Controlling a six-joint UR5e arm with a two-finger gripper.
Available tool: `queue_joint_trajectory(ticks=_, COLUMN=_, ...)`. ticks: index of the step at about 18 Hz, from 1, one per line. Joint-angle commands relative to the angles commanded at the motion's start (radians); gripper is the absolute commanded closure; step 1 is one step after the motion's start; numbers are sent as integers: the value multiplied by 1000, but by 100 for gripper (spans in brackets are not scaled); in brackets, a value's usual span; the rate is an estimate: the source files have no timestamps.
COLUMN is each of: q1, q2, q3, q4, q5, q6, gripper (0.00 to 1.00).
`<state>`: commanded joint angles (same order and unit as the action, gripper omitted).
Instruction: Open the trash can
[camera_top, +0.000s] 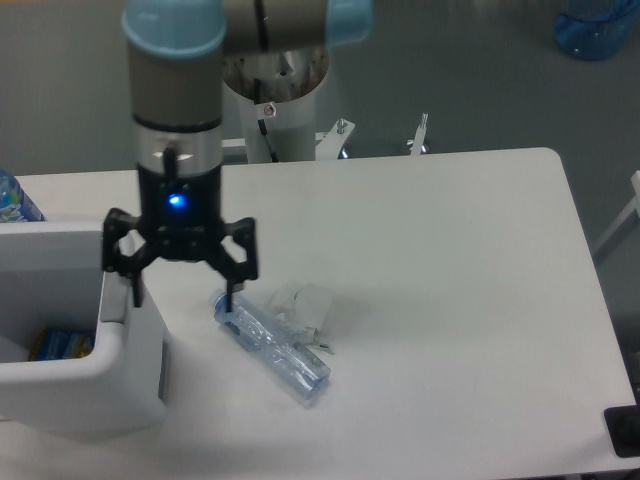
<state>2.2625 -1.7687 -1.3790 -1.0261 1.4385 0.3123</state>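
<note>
One trash can (85, 375); one crushed clear bottle (272, 347); one pincer (183, 292); one surface (450, 300); one blue container (598, 28) on the floor; one blue-and-yellow item (60, 344) inside the trash can.

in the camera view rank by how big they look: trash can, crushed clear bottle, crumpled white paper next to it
1. trash can, cut off by the frame edge yet clearly largest
2. crushed clear bottle
3. crumpled white paper, smallest
</note>
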Motion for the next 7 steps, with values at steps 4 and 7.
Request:
queue_joint_trajectory(ticks=4, q1=17, q2=0, q3=-5, q4=-83, q5=137, q6=221, gripper=0)
queue_joint_trajectory(ticks=7, q1=34, q2=0, q3=-5, q4=-103, q5=152, q6=297, gripper=0)
